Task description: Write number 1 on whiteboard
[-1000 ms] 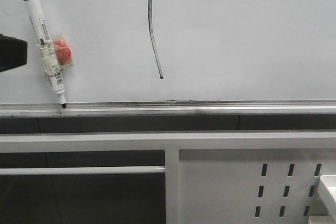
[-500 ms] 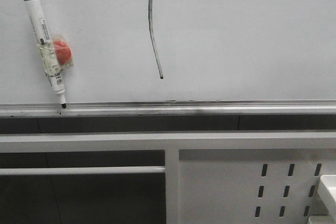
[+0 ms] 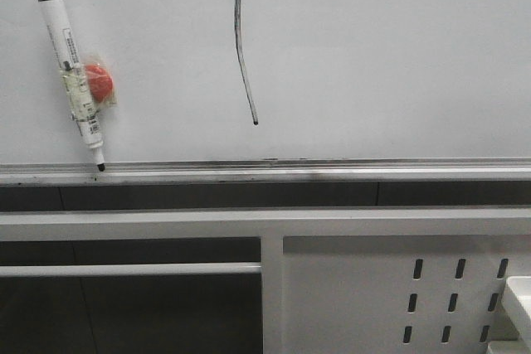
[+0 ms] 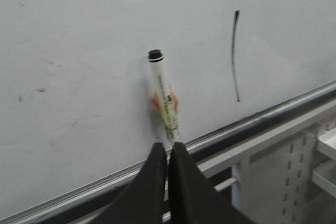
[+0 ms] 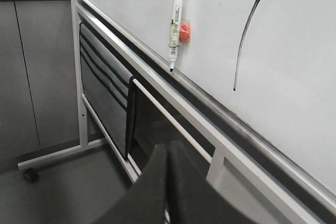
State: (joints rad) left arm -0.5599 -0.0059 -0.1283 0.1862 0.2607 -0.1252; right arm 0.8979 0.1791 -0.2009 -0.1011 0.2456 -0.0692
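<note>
The number 1 (image 3: 241, 47) is a long, thin, slightly curved dark stroke on the whiteboard (image 3: 382, 55), ending in a small dot. A white marker (image 3: 73, 72) with a red magnet (image 3: 99, 82) taped to it leans on the board at the left, its tip on the silver ledge (image 3: 332, 170). No gripper shows in the front view. In the left wrist view my left gripper (image 4: 168, 146) is shut and empty, back from the marker (image 4: 164, 98) and the number 1 (image 4: 234, 56). My right gripper (image 5: 168, 148) is shut and empty, low beside the stand, far from the marker (image 5: 175, 24).
Under the ledge run the stand's white bars, a horizontal rail (image 3: 124, 269) and a white perforated panel (image 3: 448, 296). A white shelf corner (image 3: 518, 300) shows at the lower right. A caster (image 5: 30, 174) and the stand's foot rest on the grey floor.
A dark part of the left arm at the left edge of the front view has gone out of sight. The marker and the stroke have not moved.
</note>
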